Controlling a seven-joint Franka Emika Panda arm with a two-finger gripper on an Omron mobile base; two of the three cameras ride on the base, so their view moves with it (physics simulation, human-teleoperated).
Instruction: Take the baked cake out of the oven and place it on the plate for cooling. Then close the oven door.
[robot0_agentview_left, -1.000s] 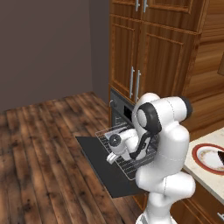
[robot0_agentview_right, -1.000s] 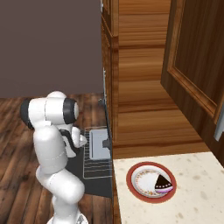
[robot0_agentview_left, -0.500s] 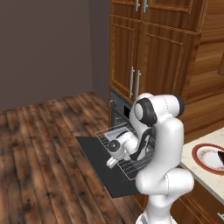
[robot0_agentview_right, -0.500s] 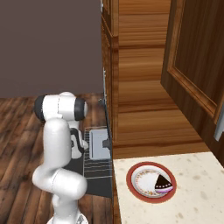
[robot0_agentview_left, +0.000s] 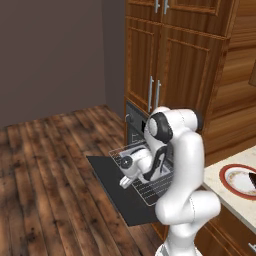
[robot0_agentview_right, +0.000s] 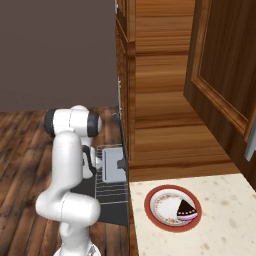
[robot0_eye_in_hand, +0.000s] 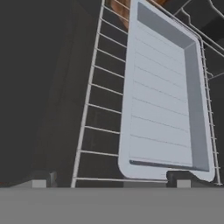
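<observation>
Cake (robot0_agentview_right: 187, 211) already rests on plate (robot0_agentview_right: 172, 208), at its four o'clock; gripper (robot0_eye_in_hand: 109, 181), jaws apart and empty, hangs over the pulled-out rack (robot0_eye_in_hand: 103, 109); shutting oven door (robot0_agentview_left: 117, 187) could jam against it.

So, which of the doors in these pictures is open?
The oven door, the flat dark grey panel folded down below the pulled-out wire rack. The wooden cabinet doors with silver handles above are all shut.
</observation>
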